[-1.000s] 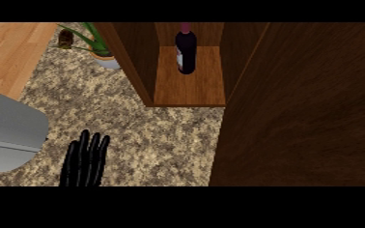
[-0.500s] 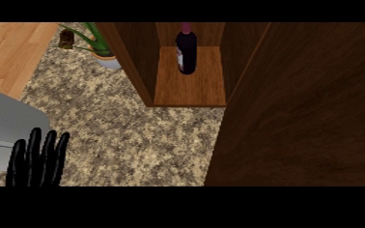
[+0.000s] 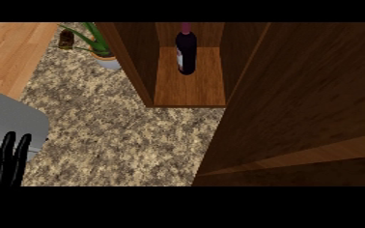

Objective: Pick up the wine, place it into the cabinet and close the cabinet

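Wine (image 3: 186,52) stands upright on the shelf inside the cabinet (image 3: 189,88), well up and to the right of the fingers (image 3: 14,157) of the left hand, which point straight up, released and holding nothing, at the lower left edge beside the counter (image 3: 114,125). Closing comes next, I judge, and the big wooden door (image 3: 299,106) lies far to the right of that hand; the right hand is out of view, and the door's edges are cut off

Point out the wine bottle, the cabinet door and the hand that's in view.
wine bottle (image 3: 186,53), head view, on its dark body.
cabinet door (image 3: 299,101), head view, on its wooden panel.
left hand (image 3: 13,157), head view, on a black finger at the lower left edge.
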Motion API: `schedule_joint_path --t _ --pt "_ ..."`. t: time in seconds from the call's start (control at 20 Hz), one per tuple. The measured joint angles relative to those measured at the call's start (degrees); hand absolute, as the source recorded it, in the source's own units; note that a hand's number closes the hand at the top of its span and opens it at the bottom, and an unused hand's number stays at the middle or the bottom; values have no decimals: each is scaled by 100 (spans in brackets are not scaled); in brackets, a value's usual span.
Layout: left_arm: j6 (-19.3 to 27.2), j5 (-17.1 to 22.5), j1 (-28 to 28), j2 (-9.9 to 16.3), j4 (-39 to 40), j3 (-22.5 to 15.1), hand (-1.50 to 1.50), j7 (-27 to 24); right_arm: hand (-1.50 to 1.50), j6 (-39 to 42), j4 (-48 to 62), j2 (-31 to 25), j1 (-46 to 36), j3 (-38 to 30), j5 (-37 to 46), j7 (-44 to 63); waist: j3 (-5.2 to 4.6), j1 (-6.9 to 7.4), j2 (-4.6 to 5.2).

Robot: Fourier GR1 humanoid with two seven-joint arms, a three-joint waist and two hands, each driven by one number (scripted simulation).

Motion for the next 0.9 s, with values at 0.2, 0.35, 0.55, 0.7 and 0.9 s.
schedule_joint_path --t 0.2,0.35,0.55,0.7,0.9 --pt "-349 168 137 139 77 375 -150 35 150 -618 -49 27 -175 640 514 77 -1 -6 -1" --pt "-583 274 231 226 111 592 -150 82 150 -1131 -63 -74 -279 805 952 3 -2 -9 -4" --pt "-728 414 256 297 100 825 -150 225 150 -1693 -36 -179 -626 1006 1410 18 -4 2 -6" --pt "-804 520 222 311 98 944 -150 340 150 -2053 20 -287 -999 1139 1665 22 -7 16 -3" --pt "-942 643 206 317 4 1053 -150 479 150 -2572 95 -568 -1604 1298 1862 -12 -8 64 11"
